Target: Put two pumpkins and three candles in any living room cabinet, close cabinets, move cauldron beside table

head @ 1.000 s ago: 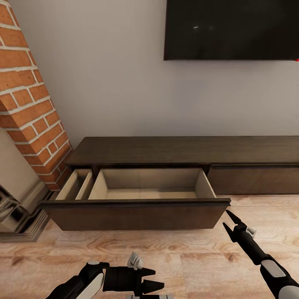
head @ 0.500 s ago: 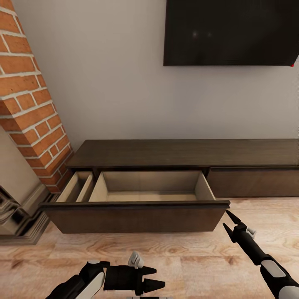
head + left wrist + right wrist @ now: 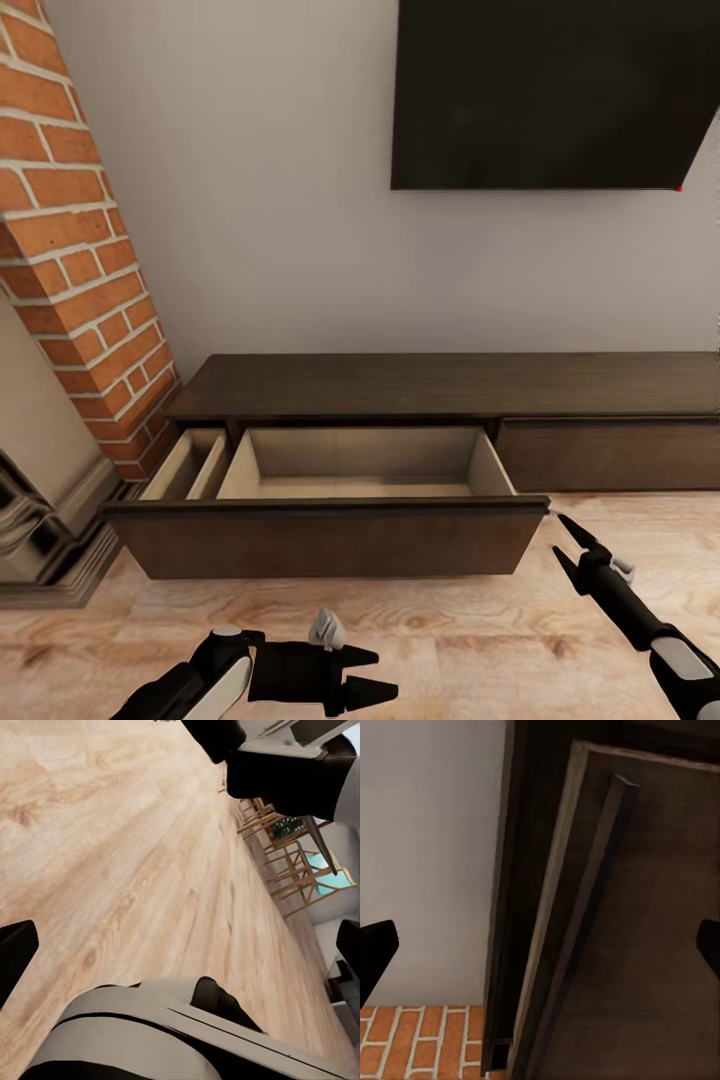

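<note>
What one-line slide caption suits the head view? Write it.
Both open grippers, left and right, wait before the cabinet with its wide drawer pulled out, empty.

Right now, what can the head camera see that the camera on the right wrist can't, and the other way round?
Head view alone: the black TV, the pulled-out drawer's pale interior, the wooden floor and both grippers, left and right, open. Right wrist view alone: a close look along the drawer front's edge. Both share the dark cabinet, grey wall and brick column.
</note>
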